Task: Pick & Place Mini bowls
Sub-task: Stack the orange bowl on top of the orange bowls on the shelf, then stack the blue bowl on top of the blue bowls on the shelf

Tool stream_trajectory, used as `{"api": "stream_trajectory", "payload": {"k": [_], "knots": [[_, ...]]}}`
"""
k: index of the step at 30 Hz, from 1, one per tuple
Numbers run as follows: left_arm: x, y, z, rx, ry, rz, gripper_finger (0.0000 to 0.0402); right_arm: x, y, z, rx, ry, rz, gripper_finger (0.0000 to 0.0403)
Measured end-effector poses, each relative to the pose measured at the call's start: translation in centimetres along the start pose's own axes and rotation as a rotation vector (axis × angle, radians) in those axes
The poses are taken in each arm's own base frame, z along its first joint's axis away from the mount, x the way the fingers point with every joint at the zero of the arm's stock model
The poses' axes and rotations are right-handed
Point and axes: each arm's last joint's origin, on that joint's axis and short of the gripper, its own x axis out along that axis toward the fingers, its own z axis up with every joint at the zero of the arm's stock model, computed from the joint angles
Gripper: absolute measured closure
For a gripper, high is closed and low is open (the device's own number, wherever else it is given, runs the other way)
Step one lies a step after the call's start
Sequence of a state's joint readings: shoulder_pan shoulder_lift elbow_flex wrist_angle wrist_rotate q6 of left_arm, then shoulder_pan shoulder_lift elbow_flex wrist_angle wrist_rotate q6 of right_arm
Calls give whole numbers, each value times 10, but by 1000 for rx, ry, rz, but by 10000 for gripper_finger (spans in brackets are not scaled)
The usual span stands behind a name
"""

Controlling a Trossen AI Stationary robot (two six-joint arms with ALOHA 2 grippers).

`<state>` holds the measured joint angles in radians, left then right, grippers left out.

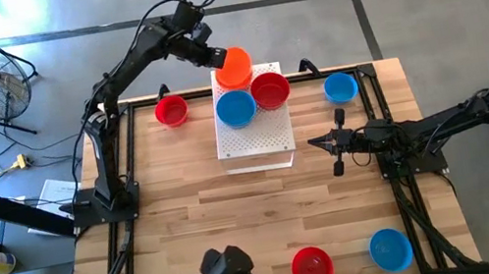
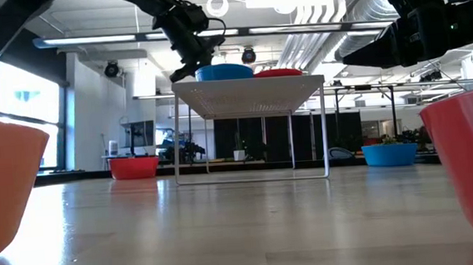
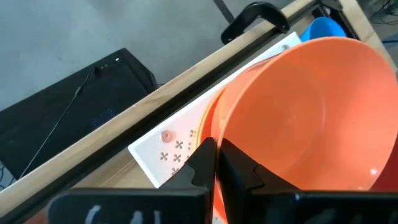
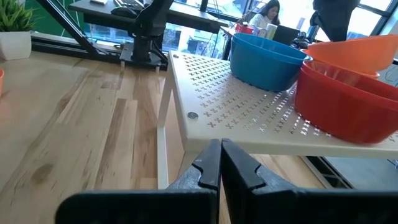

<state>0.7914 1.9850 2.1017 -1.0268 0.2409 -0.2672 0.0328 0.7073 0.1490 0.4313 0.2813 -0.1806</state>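
Orange bowl (image 1: 235,67) sits pinched by its rim in your left gripper (image 1: 214,58), jaws clenched on the far left wall, at the far edge of the white perforated board (image 1: 253,128). It hangs tilted, overlapping the board's far left corner; whether its base touches the board I cannot tell. The rim hold makes sense: it leaves the base free to set down flat. On the board a blue bowl (image 1: 236,108) and a red bowl (image 1: 270,90) already stand side by side, touching or nearly so, which leaves bare board only on the near half. Behind the orange bowl the board ends, and the surface (image 1: 238,218) edge follows close after, so you have little room to drift outward. Your right gripper (image 1: 317,142) waits raised beside the board's right near corner, jaws clamped shut on nothing. Loose bowls remain on the surface: red (image 1: 171,110) left of the board, blue (image 1: 341,88) right of it, red (image 1: 312,267) and blue (image 1: 391,249) at the near edge, well apart from the board.
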Motion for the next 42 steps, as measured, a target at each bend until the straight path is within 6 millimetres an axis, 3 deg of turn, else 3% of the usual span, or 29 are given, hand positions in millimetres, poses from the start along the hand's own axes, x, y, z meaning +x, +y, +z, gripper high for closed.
{"api": "stream_trajectory", "payload": {"k": [10, 20, 24, 28, 32, 34, 42], "knots": [[0, 2, -3, -1, 26, 51, 385, 0, 0, 0, 0, 0, 0, 403], [-17, -3, -1, 57, 13, 40, 287, 0, 0, 0, 0, 0, 0, 402], [-33, -14, 4, 134, -24, 33, 277, 0, 0, 0, 4, 0, 0, 403], [-56, -32, 3, 263, -52, 110, 302, 0, 0, 0, 19, 0, 1, 403], [-74, -51, -5, 365, -109, 181, 372, 0, 0, 0, 31, 0, 4, 403], [-75, -58, -10, 394, -118, 183, 393, 0, 0, 0, 48, 0, 4, 403], [-68, -76, -38, 459, -254, 152, 397, 0, 1, -5, 103, 48, 18, 403]]}}
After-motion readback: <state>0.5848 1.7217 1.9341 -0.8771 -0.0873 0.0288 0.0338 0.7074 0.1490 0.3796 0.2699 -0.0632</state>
